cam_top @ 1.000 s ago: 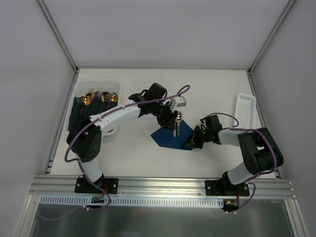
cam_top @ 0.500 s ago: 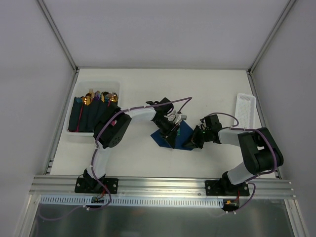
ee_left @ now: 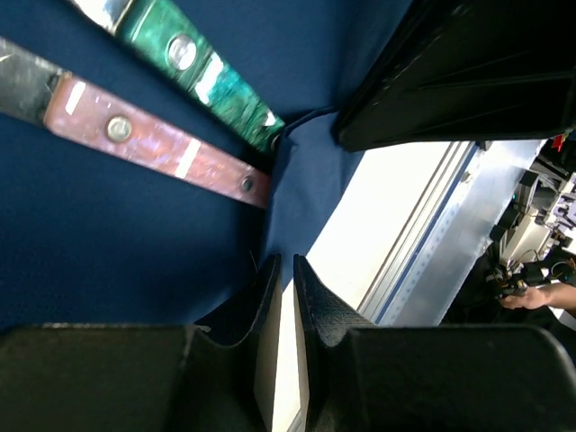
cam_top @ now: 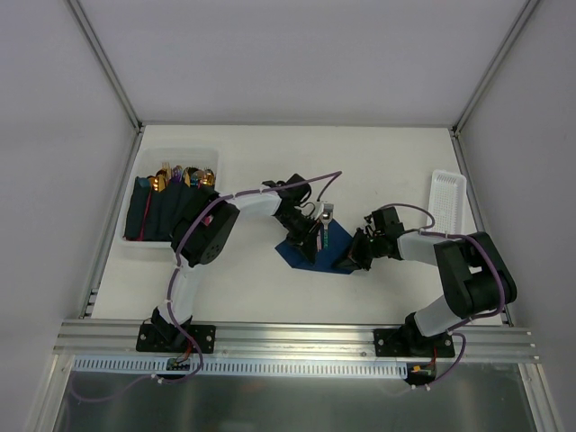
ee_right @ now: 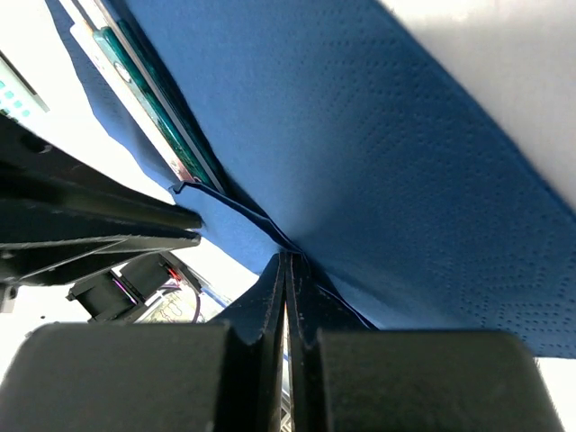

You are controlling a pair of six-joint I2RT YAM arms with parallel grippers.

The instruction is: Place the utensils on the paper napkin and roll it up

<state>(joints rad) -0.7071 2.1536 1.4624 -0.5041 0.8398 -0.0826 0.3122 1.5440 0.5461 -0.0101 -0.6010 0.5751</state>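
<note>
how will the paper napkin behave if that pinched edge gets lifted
Probably floppy: the paper napkin creases where the right gripper pinches it. Thin embossed paper could tear if tugged. The utensils lying on it would likely weigh it down.

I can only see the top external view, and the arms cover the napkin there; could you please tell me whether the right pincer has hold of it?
Observer: Yes. In the right wrist view, the right pincer is shut on a raised fold at the edge of the paper napkin.
Operator: Thank you. And the other arm?
Observer: The left pincer has its jaws a narrow slit apart at the napkin's edge. I cannot tell whether it grips.
Operator: Is anything lying on the napkin?
Observer: A green handle and a reddish-brown handle, both riveted, lie on it close together.
</note>
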